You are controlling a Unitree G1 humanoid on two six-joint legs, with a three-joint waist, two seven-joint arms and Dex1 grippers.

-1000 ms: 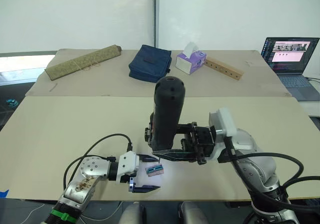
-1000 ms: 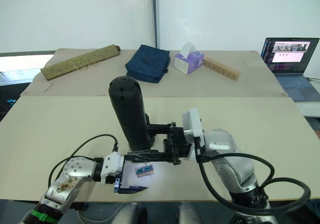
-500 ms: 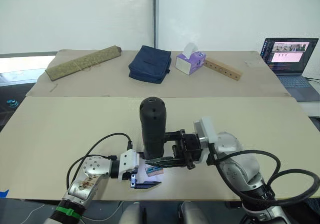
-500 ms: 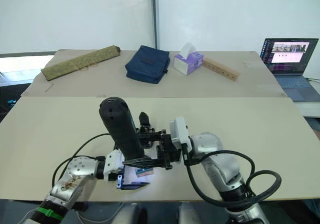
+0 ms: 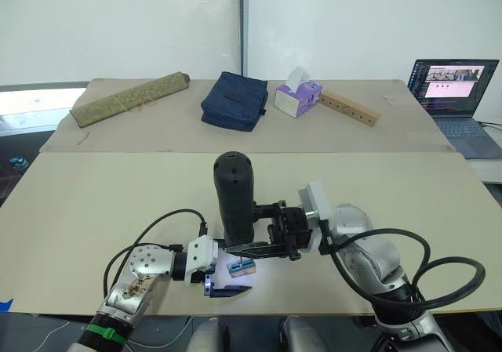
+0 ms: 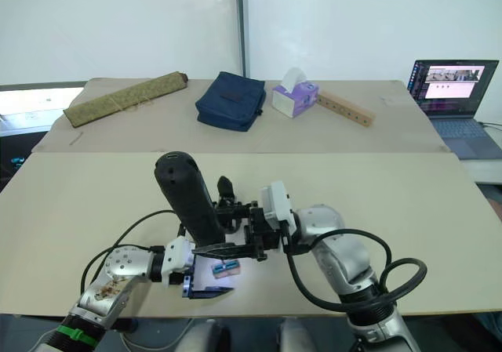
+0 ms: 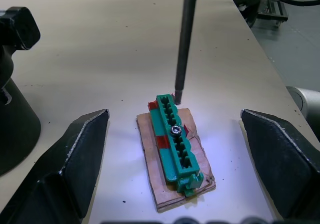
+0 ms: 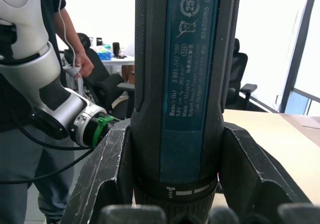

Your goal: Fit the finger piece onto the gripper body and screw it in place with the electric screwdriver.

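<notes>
Between open black fingers, a ridged green block on perhaps cardboard.

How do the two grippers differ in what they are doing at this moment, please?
The right gripper is shut on the electric screwdriver, held upright; the left gripper is open and holds nothing. The left's fingers flank a small green block lying on the table; the right hangs above the table. Both have black fingers.

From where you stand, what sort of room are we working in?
Probably an office or lab space used as a robot test area: a laptop open on a white table beside the tan tables, office chairs and a person standing beyond them.
</notes>
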